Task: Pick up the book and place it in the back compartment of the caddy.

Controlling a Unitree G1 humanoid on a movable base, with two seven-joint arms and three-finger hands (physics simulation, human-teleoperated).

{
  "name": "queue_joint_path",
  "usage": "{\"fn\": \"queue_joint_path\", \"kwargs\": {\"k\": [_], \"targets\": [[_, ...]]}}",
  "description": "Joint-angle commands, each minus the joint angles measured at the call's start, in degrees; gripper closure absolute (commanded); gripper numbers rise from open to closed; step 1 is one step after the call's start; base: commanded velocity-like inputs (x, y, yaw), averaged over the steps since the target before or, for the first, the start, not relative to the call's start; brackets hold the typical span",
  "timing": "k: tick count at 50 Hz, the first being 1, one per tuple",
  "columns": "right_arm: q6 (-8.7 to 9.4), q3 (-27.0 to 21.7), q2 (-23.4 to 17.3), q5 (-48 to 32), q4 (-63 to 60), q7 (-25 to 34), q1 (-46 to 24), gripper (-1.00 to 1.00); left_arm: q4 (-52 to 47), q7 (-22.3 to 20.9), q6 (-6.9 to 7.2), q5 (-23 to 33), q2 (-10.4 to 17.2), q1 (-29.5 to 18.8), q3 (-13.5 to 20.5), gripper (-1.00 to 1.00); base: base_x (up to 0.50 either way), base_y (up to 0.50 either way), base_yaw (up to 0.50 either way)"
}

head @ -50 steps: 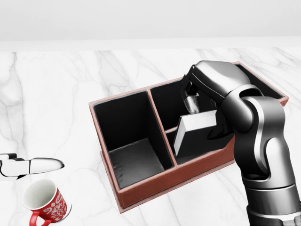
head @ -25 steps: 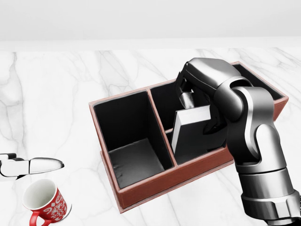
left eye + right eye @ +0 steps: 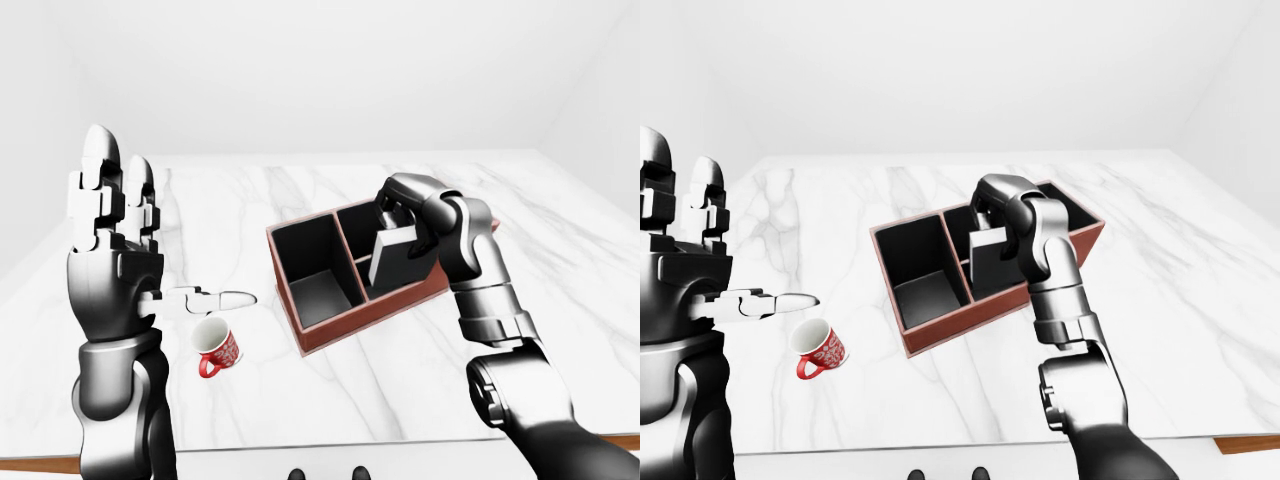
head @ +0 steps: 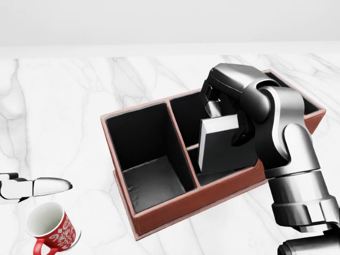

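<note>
A: White marble counter [image 4: 64, 106]. Where's the right robot hand [image 4: 215, 106]?

B: Pinching the book [image 4: 226, 143] by its top edge, tilted above the caddy [image 4: 159, 212]'s middle compartments.

A: Handling?

B: Stiff, light, probably slick; hold that edge. Left robot hand [image 3: 105, 215] is spread.

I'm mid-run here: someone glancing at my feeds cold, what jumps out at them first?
First, the right hand gripping a grey book tilted over the red-brown caddy at the centre of the head view, its lower edge inside the right-hand compartments. Next, the left hand raised open at the left of the left-eye view. Then the red patterned mug standing upright on the marble table, lower left.
</note>
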Motion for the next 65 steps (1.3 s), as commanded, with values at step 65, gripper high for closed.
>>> {"fn": "queue_joint_path", "kwargs": {"k": [65], "targets": [[-9.98,0.8,-2.7,3.7,35.4,-29.4,-11.5,1.00,-0.3,0.0,0.00,0.0,0.0,0.0,-0.1,-0.99,0.00,0.00,0.00]]}}
